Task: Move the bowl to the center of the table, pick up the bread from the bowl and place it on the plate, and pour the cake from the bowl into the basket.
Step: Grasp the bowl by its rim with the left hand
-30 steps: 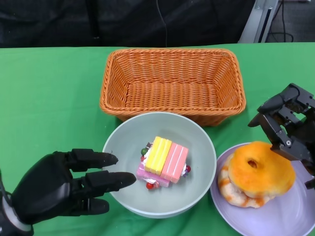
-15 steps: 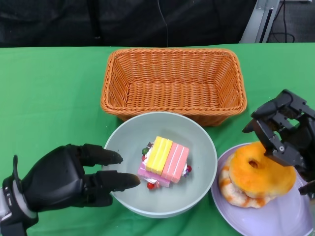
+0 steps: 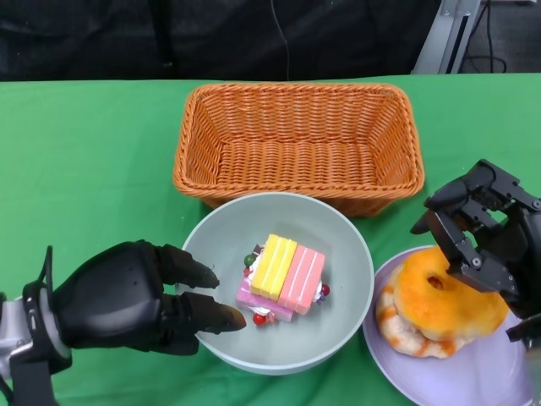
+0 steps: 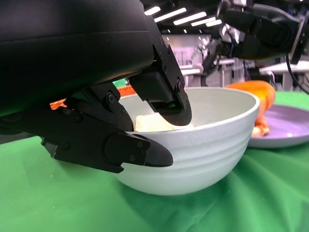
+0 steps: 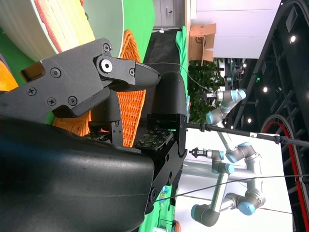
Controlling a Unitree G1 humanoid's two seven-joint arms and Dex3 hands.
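Since the pale green bowl [image 3: 279,283] in front of the basket [image 3: 297,144] looks rigid, smooth and slippery, with the loose cake [image 3: 283,275] free to slide, the left hand [image 3: 127,296], fingers apart straddling its near-left rim, should pinch that rim firmly, while the right hand [image 3: 482,237] hovers nearly closed over the bread [image 3: 444,300] on the plate [image 3: 490,368].
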